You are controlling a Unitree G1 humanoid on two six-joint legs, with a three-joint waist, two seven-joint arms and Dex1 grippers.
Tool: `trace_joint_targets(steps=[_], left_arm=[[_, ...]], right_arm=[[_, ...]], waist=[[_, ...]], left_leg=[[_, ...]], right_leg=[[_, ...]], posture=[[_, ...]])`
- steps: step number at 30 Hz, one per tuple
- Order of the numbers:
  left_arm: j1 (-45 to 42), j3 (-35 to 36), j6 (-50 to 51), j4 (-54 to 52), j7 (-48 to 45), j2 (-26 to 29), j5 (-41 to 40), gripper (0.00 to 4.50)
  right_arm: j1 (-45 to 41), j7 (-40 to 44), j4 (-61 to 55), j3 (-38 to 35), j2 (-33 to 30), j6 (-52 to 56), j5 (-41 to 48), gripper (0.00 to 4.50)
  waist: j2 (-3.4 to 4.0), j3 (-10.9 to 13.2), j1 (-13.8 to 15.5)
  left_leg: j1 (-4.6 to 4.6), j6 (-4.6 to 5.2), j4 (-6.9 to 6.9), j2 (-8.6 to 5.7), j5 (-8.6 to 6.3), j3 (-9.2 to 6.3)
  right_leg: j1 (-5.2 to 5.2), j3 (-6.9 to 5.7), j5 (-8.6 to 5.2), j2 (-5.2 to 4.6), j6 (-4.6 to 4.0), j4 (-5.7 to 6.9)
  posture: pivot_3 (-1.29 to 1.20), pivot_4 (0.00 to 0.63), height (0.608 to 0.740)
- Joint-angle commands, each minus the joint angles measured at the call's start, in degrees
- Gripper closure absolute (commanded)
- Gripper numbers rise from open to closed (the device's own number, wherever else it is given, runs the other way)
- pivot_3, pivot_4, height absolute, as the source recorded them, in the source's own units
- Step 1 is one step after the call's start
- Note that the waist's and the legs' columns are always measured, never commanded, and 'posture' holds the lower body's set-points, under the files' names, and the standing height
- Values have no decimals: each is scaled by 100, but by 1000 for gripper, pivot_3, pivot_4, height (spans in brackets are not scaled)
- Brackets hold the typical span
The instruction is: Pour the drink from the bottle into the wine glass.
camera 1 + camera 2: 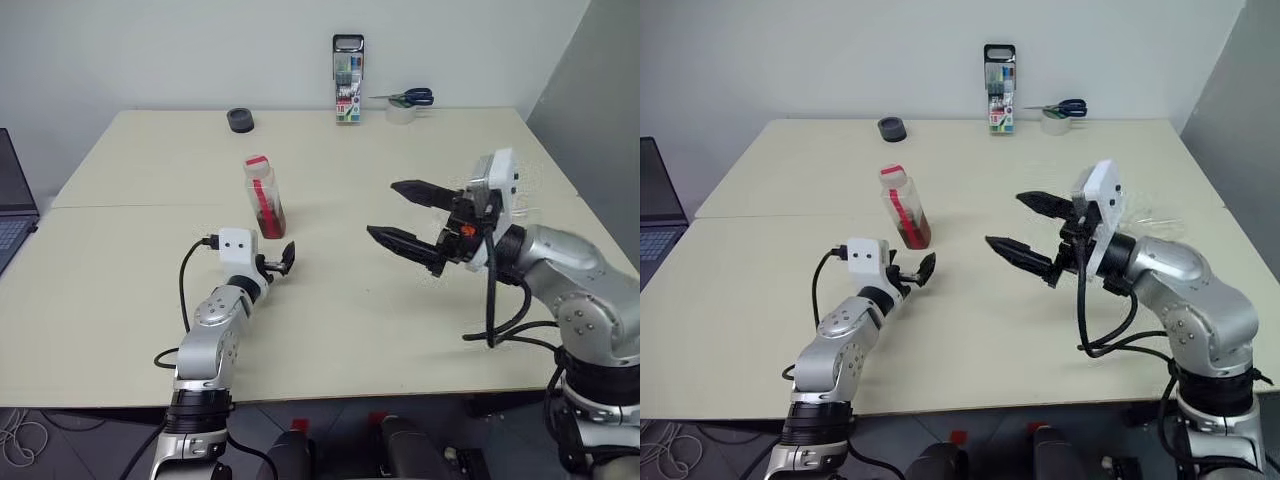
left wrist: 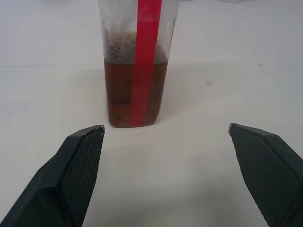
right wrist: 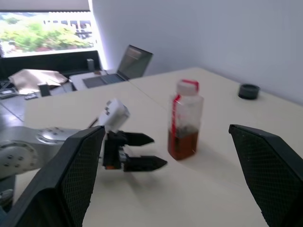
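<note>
One bottle on the table, both grippers empty and spread wide

The single bottle (image 1: 264,196) stands upright on the cream table (image 1: 130,290), its red-and-white cap on and the drink (image 2: 136,97) filling its lower part; the left wrist view cuts off its top. The left gripper (image 1: 280,260) sits just before it, fingers apart; the right gripper (image 1: 410,215), raised, gapes too. A faint clear shape behind the right arm is too indistinct to name.
</note>
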Motion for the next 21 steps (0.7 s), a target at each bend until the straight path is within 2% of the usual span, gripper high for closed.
trace_joint_targets(steps=[1,9,21], left_arm=[[-30,61,-35,-391,80,-22,-1,14],[-157,205,24,-594,180,140,20,14],[-938,366,-203,86,38,387,29,14]], right_arm=[[-159,-13,51,51,-13,-77,76,0],[-3,-301,188,134,152,-387,-149,0],[208,-595,33,264,259,-498,-205,0]], waist=[[0,0,5],[0,0,10],[0,0,9]], left_leg=[[0,0,0,0,0,0],[-2,-14,0,0,8,2],[-4,-21,0,-1,12,0]], right_leg=[[0,0,0,-2,0,0],[-3,3,0,-6,0,1],[-4,0,0,-5,0,-1]], posture=[[0,150,740],[0,150,740],[0,150,740]])
